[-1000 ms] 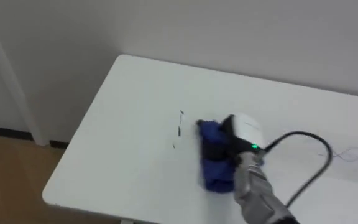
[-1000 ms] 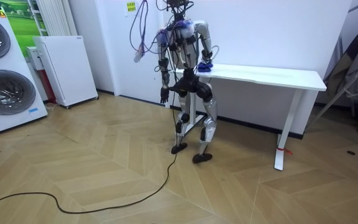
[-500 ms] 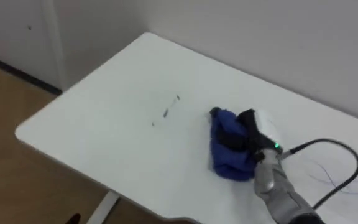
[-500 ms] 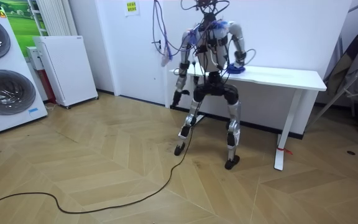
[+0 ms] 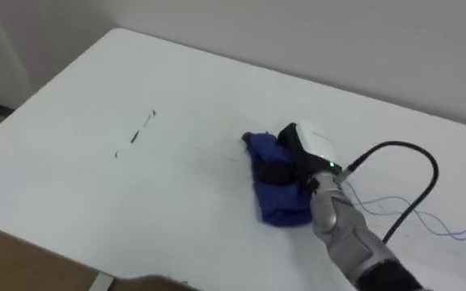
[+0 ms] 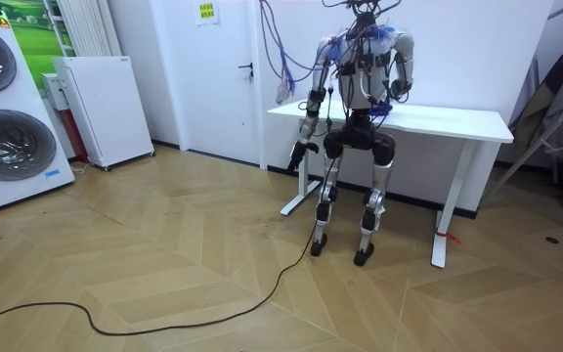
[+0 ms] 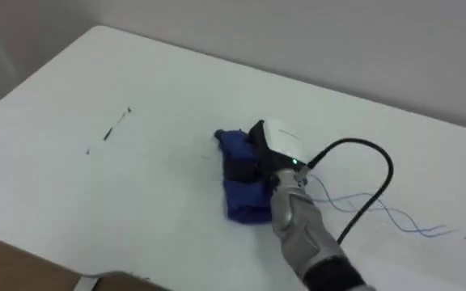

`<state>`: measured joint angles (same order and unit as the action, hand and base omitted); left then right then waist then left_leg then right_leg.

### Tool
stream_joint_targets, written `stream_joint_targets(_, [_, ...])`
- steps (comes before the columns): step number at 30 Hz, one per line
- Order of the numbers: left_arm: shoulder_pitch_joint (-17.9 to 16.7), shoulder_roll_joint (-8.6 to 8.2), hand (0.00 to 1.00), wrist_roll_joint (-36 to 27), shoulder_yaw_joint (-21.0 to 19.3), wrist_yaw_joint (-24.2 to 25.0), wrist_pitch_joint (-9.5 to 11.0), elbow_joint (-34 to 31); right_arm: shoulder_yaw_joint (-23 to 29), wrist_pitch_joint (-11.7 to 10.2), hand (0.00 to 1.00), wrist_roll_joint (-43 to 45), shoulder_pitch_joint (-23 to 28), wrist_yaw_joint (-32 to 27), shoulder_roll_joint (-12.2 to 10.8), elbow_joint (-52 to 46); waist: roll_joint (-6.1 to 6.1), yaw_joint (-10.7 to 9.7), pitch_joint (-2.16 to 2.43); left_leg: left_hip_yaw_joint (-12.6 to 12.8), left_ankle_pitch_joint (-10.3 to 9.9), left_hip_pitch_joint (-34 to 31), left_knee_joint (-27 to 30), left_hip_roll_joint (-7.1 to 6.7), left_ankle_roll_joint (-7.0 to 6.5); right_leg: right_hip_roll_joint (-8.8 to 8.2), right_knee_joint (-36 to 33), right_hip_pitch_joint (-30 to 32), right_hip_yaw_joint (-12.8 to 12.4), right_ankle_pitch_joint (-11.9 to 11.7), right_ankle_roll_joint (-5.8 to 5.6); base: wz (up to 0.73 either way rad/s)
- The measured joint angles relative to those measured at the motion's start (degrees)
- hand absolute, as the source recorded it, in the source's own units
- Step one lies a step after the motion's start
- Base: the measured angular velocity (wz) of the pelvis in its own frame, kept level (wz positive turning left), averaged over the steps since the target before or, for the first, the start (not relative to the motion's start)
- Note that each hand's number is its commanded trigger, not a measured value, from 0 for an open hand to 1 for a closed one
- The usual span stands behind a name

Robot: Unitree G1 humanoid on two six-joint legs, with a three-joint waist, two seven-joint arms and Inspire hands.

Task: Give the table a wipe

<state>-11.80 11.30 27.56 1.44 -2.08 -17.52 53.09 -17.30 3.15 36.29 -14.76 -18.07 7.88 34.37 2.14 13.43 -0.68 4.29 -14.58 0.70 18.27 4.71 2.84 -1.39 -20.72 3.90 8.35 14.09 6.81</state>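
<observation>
A blue cloth [image 5: 272,187] lies bunched on the white table [image 5: 79,186], near the middle of the view. My right hand [image 5: 306,153] rests on the cloth's right side, its dark fingers curled into the fabric [image 7: 241,184]. Left of the cloth are short dark marks [image 5: 136,134] on the tabletop. To its right, thin blue scribbled lines [image 5: 415,218] run toward the table's right end. In the room view I stand at the front edge of the table [image 6: 457,122], and my left hand [image 6: 294,156] hangs at my side.
A white wall runs close behind the table. In the room view, washing machines [image 6: 8,108] and a white cabinet [image 6: 106,108] stand at the left, a door [image 6: 233,68] beside them, and a folded stand [image 6: 555,108] at the right. Bare wooden floor lies in front.
I have stepped along the table toward the room view's right. My right hand and the cloth have moved away from the dark marks; the blue scribble is now close on the right.
</observation>
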Motion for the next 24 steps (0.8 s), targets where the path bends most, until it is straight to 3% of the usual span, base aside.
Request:
stream_joint_targets(2, [-1.2,0.0,0.0,-0.5,-1.2,-0.2,0.0,-0.4,3.7,-3.0,1.0,-1.1,3.2,-3.4,1.1,1.0,0.13,-2.1,0.19,-0.9,1.2,0.6,-1.8,-0.82,-0.43,-0.07,1.3,-1.0,0.3,-0.1,-0.01,0.57])
stream_joint_targets(3, [-1.8,0.09,0.0,-0.4,-2.9,-0.2,0.0,-0.2,7.4,-5.6,1.0,-2.4,5.9,-5.8,1.6,2.0,-0.11,-4.1,0.28,-1.4,2.0,1.5,-3.1,-1.4,-0.55,-0.21,2.8,-2.5,0.5,-0.3,-0.38,0.74])
stream_joint_targets(4, [-1.8,0.14,0.0,0.3,-6.2,-0.4,0.4,-0.3,12.3,-7.6,1.0,-2.9,10.0,-8.4,2.5,1.9,0.62,-5.4,0.62,-1.5,2.7,2.5,-4.7,-2.03,-0.88,-0.66,3.5,-3.5,0.4,-0.3,-0.43,0.75])
stream_joint_targets(5, [-1.7,0.21,0.0,1.0,-7.9,-0.7,0.5,-0.4,14.7,-8.4,1.0,-3.6,12.0,-9.6,3.2,2.0,0.53,-5.8,0.65,-1.7,2.9,3.0,-5.5,-2.23,-0.96,-0.64,4.3,-4.2,0.2,-0.3,-0.5,0.53])
stream_joint_targets(6, [-1.8,0.6,0.0,2.3,-10.7,-1.3,0.4,-1.3,18.6,-9.2,1.0,-5.4,15.4,-11.9,4.7,2.4,0.85,-6.3,0.77,-1.8,3.2,4.0,-6.8,-2.37,-1.02,-0.64,5.6,-5.4,0.1,-0.9,-1.95,0.24])
stream_joint_targets(7, [-2.3,1.42,0.0,2.7,-12.7,-1.6,0.4,-2.1,22.0,-9.6,1.0,-6.9,17.4,-13.5,5.5,4.0,1.85,-7.3,0.96,-1.7,3.2,4.6,-7.3,-2.63,-1.02,-0.92,6.3,-6.2,0.1,-1.4,-4.62,0.1])
stream_joint_targets(8, [-2.3,1.88,0.0,2.9,-13.7,-1.6,0.3,-2.4,23.6,-9.6,1.0,-7.8,18.0,-14.0,5.8,5.1,2.53,-7.6,1.15,-1.7,3.2,4.7,-7.4,-2.84,-1.02,-1.15,6.5,-6.4,0.0,-1.5,-6.3,0.0])
stream_joint_targets(9, [-2.3,2.48,0.0,3.4,-14.9,-1.7,0.2,-2.9,26.0,-9.6,1.0,-9.4,18.8,-14.4,6.5,8.1,3.53,-8.7,1.32,-1.9,3.2,5.2,-7.3,-3.02,-1.02,-1.16,7.7,-7.6,-0.1,-1.7,-6.95,0.0])
stream_joint_targets(11, [-2.3,2.64,0.0,3.5,-14.8,-1.6,0.8,-3.5,28.2,-9.3,1.0,-10.8,20.1,-14.3,8.3,11.6,3.99,-9.2,1.64,-1.6,2.9,6.7,-7.3,-3.11,-1.15,-1.15,8.7,-9.6,-0.4,-2.2,-7.32,-0.13])
stream_joint_targets(14, [-2.3,2.23,0.0,3.4,-13.5,-1.4,2.3,-3.2,28.3,-7.1,1.0,-11.5,20.7,-14.3,9.5,13.0,3.41,-9.1,1.75,-1.6,1.8,9.0,-7.1,-2.97,-1.76,-1.0,9.2,-11.8,-0.3,-2.6,-7.65,-0.34])
stream_joint_targets(16, [-1.1,1.19,0.0,3.3,-11.8,-1.5,2.7,-2.0,27.0,-3.9,1.0,-11.2,19.0,-14.3,9.4,11.7,1.77,-8.6,1.82,-2.8,-0.2,10.0,-7.0,-2.34,-2.02,-0.24,8.9,-12.4,-0.3,-3.0,-7.76,-0.33])
stream_joint_targets(17, [-1.1,1.04,0.0,3.3,-11.0,-1.6,2.7,-1.6,26.4,-2.8,1.0,-11.2,18.4,-14.3,9.3,11.5,1.54,-8.3,1.87,-2.9,-0.4,10.2,-7.0,-2.34,-2.1,-0.09,9.0,-12.5,-0.3,-3.1,-7.83,-0.39])
stream_joint_targets(19, [-0.8,0.31,0.0,3.2,-7.8,-1.6,2.4,1.0,22.6,2.7,1.0,-8.8,15.7,-14.0,8.2,9.1,0.71,-6.6,1.76,-3.5,-0.7,10.8,-7.0,-2.29,-2.4,0.44,8.8,-12.2,-0.3,-3.9,-7.5,-0.57])
stream_joint_targets(20, [-0.8,0.16,0.0,3.3,-7.2,-1.6,2.3,1.4,21.2,4.2,1.0,-8.1,15.4,-13.4,7.8,7.5,0.58,-5.8,1.71,-3.9,-0.8,10.8,-7.0,-2.26,-2.41,0.61,8.6,-11.8,-0.2,-4.1,-7.35,-0.68])
stream_joint_targets(22, [-0.7,-0.68,0.0,2.9,-5.6,-1.5,1.2,2.1,12.1,8.7,1.0,-2.4,14.5,-9.0,6.0,-1.2,0.46,-3.4,1.61,-5.9,-0.9,10.3,-7.0,-2.06,-2.35,1.2,7.9,-9.9,0.9,-4.8,-6.59,-0.61])
stream_joint_targets(23, [-0.6,-0.75,0.0,2.9,-5.1,-1.4,1.2,2.2,9.4,9.3,1.0,-1.3,14.0,-7.5,5.3,-3.5,0.46,-2.9,1.61,-6.6,-0.9,9.9,-7.0,-2.06,-2.34,1.27,7.8,-9.5,1.5,-4.9,-6.37,-0.32])
stream_joint_targets(24, [0.1,-1.07,0.0,2.9,-4.4,-1.1,1.0,2.5,4.6,9.7,1.0,1.5,11.9,-4.8,4.0,-6.3,0.45,-2.3,1.31,-7.9,-0.9,9.3,-6.9,-2.08,-2.29,1.48,7.8,-8.9,1.9,-5.1,-6.11,0.05])
